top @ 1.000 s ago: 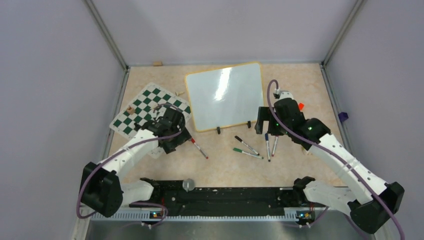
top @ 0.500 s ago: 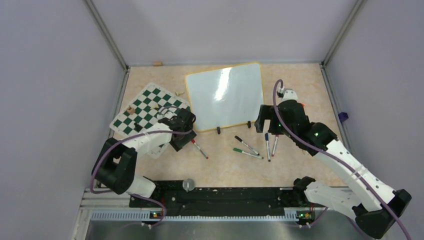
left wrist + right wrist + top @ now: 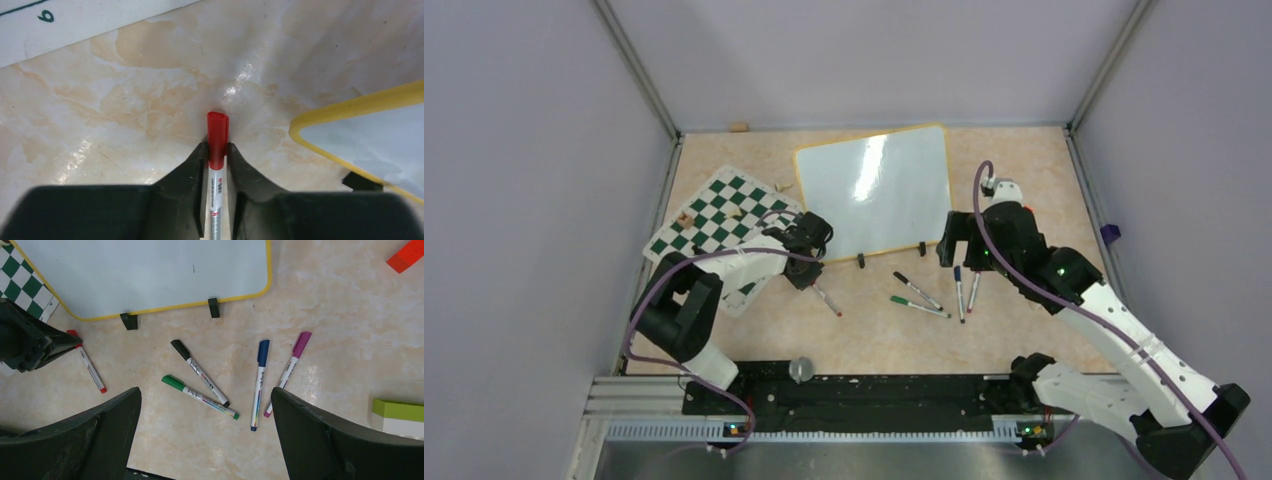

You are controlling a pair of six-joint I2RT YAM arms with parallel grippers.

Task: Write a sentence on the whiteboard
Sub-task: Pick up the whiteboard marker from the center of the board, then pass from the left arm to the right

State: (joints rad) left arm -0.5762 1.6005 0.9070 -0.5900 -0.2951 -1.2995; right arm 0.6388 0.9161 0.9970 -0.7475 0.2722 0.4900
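Left gripper (image 3: 216, 150) narrow, pinching red marker (image 3: 218, 131) at cap. Squeeze firm, lift straight; whiteboard (image 3: 370, 135) corner just right of tool.

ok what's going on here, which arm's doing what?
The left tool is clamped on a red marker that lies on the table just off the near left corner of the whiteboard. The marker does not look lifted yet. The right tool hangs wide open above four loose markers (black, green, blue and purple) and touches none. No sentence is on the board.
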